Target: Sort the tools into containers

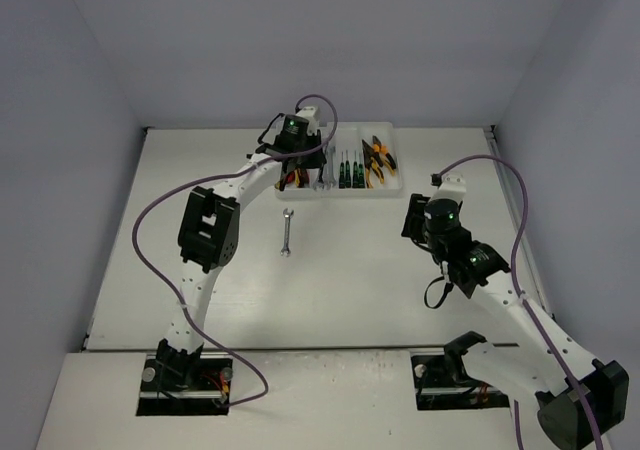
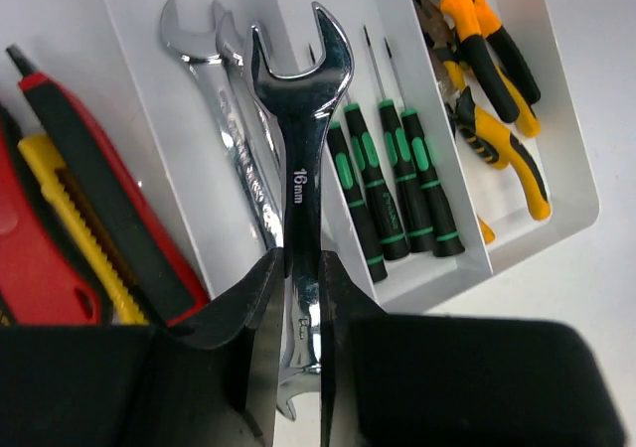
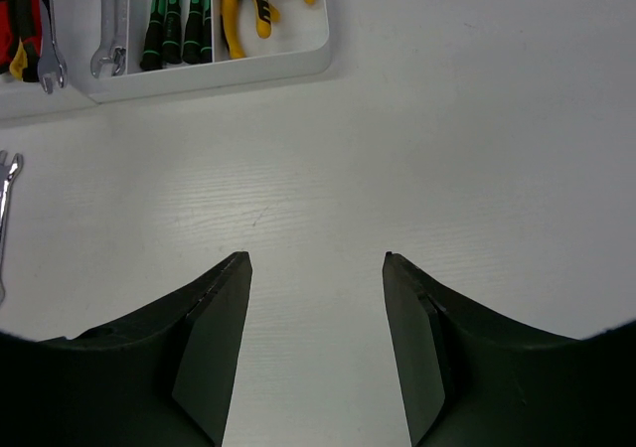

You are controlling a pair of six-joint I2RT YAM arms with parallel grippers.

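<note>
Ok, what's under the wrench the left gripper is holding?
Under the held wrench, pinched in the left gripper, two silver wrenches lie in a tray slot, with screwdrivers in the next slot. The black fingers hide the wrenches' near ends.

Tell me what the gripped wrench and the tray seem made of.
The wrench looks like polished, probably chrome-plated steel: mirror-bright reflections, stamped size mark. The tray seems white plastic, smooth and slightly glossy, with thin moulded walls.

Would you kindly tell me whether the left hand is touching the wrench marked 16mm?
Touching. In the left wrist view the left hand clamps the shaft of the wrench between its fingers, with no gap on either side.
</note>
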